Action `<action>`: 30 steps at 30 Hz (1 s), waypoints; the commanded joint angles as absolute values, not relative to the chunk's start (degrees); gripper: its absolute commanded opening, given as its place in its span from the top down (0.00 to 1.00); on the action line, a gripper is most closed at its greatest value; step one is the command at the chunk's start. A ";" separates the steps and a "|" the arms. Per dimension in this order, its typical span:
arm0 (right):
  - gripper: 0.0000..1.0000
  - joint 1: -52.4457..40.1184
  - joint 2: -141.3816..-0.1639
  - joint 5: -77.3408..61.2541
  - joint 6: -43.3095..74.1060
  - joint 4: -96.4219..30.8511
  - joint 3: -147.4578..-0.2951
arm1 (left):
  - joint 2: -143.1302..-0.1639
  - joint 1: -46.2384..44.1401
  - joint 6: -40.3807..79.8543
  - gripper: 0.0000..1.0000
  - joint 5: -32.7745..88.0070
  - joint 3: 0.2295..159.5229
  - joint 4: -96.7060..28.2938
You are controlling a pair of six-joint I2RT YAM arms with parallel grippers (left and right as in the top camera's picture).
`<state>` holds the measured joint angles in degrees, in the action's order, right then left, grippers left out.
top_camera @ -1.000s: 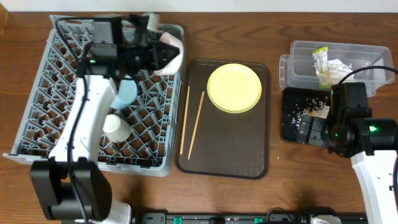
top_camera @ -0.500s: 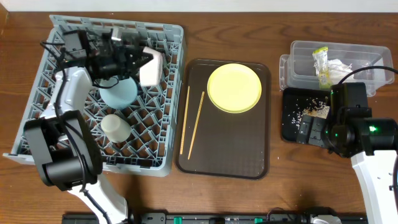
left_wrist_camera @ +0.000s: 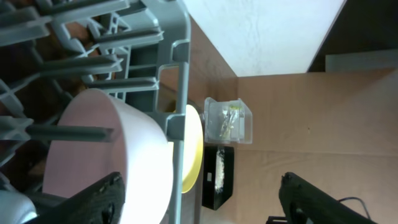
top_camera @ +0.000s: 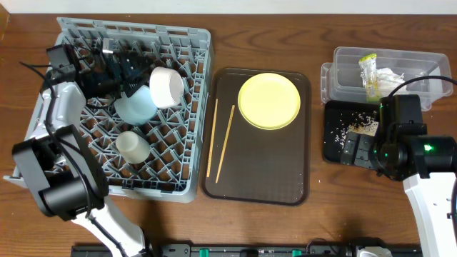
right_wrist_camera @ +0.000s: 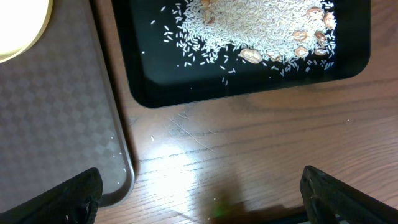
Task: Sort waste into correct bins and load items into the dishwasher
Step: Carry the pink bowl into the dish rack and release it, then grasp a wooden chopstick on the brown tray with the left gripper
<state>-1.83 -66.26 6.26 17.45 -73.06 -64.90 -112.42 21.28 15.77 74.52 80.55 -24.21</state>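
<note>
The white bowl (top_camera: pixel 166 86) lies on its side in the grey dishwasher rack (top_camera: pixel 71 153), beside the light blue bowl (top_camera: pixel 137 107) and the small white cup (top_camera: pixel 133 146). My left gripper (top_camera: pixel 139 71) stands open just left of the white bowl. In the left wrist view the bowl (left_wrist_camera: pixel 124 155) sits by one finger (left_wrist_camera: pixel 99 199), not gripped. The yellow plate (top_camera: pixel 268 100) and two chopsticks (top_camera: pixel 226 143) lie on the brown serving tray (top_camera: pixel 285 178). My right gripper (right_wrist_camera: pixel 208 202) is open over bare wood, just below the black tray (right_wrist_camera: pixel 186 81) holding rice scraps (right_wrist_camera: pixel 249 31).
The clear tub (top_camera: pixel 414 61) at the back right holds the green-and-orange wrapper (top_camera: pixel 369 75) and crumpled white paper (top_camera: pixel 389 77). The black tray (top_camera: pixel 334 143) sits just in front of it. The rack's pegs are below my left gripper.
My left gripper lowered the white bowl into the rack, opened and let it go, and the arm swung back to the left. The right arm has not moved.
</note>
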 commanded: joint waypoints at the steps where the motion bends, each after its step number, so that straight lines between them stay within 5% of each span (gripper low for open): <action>1: 0.01 -1.30 -66.00 7.07 17.93 -73.08 -65.78 | -105.08 21.45 15.44 0.15 71.64 80.86 -24.43; 8: 0.01 -1.30 -66.00 7.07 17.12 -73.01 -65.78 | -86.91 14.15 8.88 0.11 46.89 80.86 -37.39; 13: 0.01 -1.30 -66.00 7.07 17.12 -72.93 -65.78 | -82.43 -4.51 8.88 0.10 25.74 80.82 -52.16; 21: 0.01 -1.30 -66.00 7.05 17.12 -73.08 -65.78 | -90.11 -29.17 16.99 0.10 4.91 76.95 -53.32; 30: 0.01 -1.30 -66.00 7.05 17.15 -73.14 -65.78 | -105.78 -34.20 21.37 0.10 3.38 76.93 -50.13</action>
<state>-1.83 -66.26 6.28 17.41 -73.06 -64.90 -101.89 -34.06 19.27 5.52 77.45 -50.83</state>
